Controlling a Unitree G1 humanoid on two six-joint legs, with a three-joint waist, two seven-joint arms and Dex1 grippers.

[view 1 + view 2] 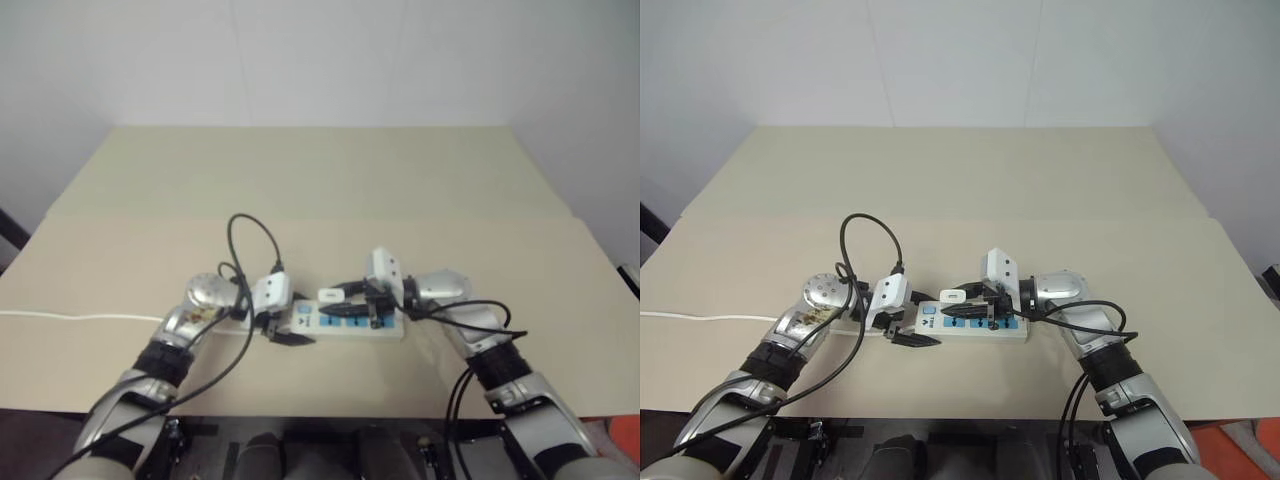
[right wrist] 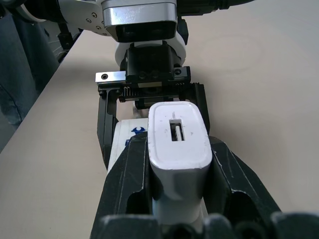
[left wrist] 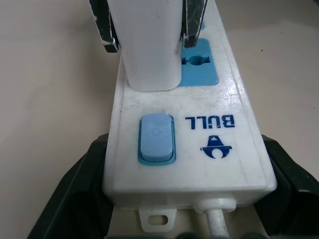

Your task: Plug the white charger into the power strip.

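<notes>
The power strip (image 3: 199, 149) is a long white bar lying flat on the table, with blue socket faces, a pale blue switch near its cord end and a thin white cord. The white charger (image 2: 178, 142), a small rounded block, stands upright on the strip beside the switch.

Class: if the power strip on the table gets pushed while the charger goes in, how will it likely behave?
The power strip looks rigid and flat, so probably slides, not tips. The left gripper clamps its cord end, likely steadying it. The right gripper holds the white charger.
</notes>
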